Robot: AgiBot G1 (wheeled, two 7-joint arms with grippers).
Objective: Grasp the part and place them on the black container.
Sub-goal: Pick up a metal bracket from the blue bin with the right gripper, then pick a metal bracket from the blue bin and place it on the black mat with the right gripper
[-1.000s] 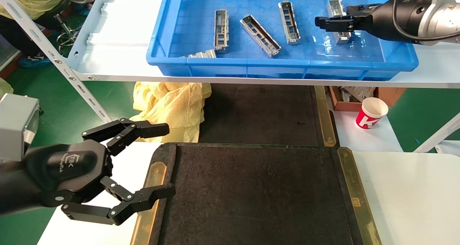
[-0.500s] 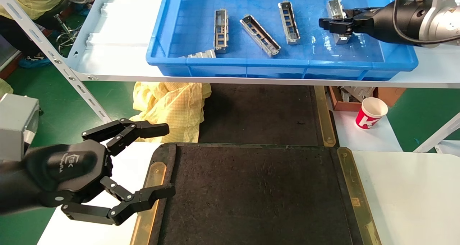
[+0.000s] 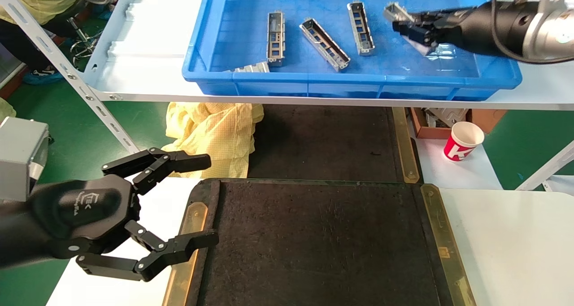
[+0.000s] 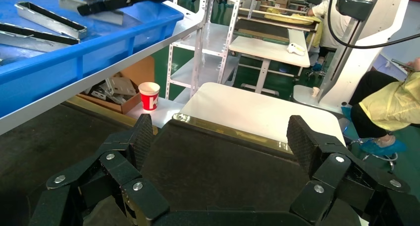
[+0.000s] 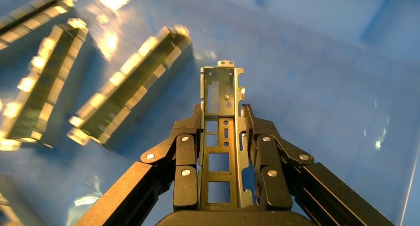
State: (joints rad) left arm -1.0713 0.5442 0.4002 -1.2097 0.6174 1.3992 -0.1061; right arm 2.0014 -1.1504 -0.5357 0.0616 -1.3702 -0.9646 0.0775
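over the blue bin (image 3: 215, 32), right gripper (image 5: 223, 151) clamping the part (image 5: 222, 122)

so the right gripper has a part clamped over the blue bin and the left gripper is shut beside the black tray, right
Not quite. The left gripper is open, not shut: the head view shows its fingers spread wide at the edge of the black container. The rest holds: the right gripper is clamped on the part over the blue bin.

Blue bin (image 3: 287, 79), paper cup (image 3: 463, 141), perhaps cloth (image 3: 215, 131)
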